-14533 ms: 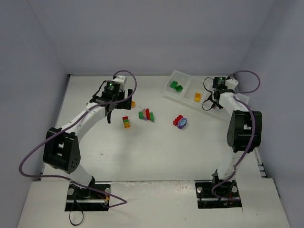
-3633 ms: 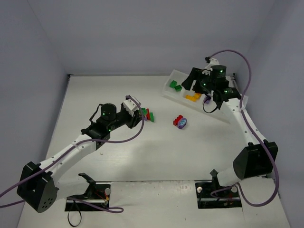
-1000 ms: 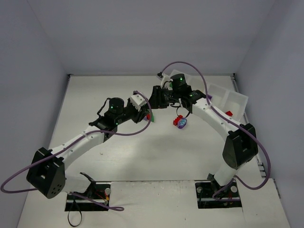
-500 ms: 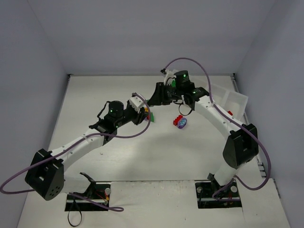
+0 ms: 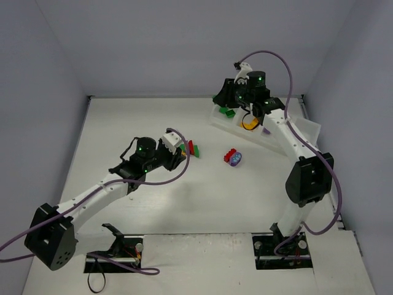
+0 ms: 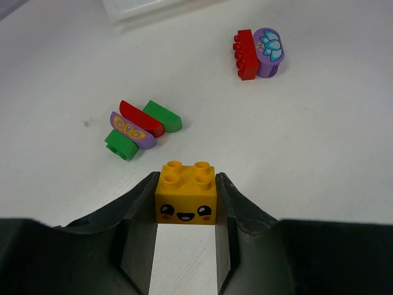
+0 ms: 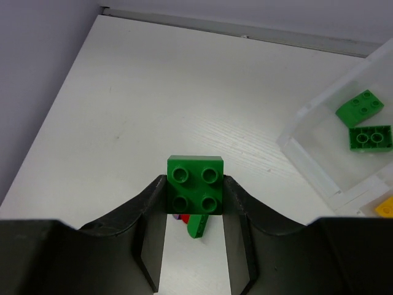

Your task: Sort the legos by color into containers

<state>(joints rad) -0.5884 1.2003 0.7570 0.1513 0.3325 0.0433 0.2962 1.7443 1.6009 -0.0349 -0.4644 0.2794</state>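
Observation:
My left gripper [image 6: 185, 184] is shut on a yellow lego with a smiling face [image 6: 185, 200], held above the table short of a cluster of green, red and purple legos [image 6: 140, 129]. Farther off, a red brick [image 6: 244, 54] touches a rounded purple piece [image 6: 269, 44]. My right gripper [image 7: 195, 184] is shut on a green four-stud lego [image 7: 196, 193], held high in the air. In the top view it hangs [image 5: 223, 100] by the left end of the containers [image 5: 270, 132]. The end compartment holds two green bricks [image 7: 362, 107], and the one beside it holds yellow [image 5: 249, 123].
The tray's translucent wall [image 7: 313, 163] stands to the right of my right gripper. Grey walls close the table at the back and both sides. In the top view, the red brick and purple piece [image 5: 233, 157] lie in the middle, between the two arms.
My right gripper has lifted away from the middle cluster and swung back and right toward the tray, green lego in its jaws. My left gripper drew back slightly with the yellow lego.

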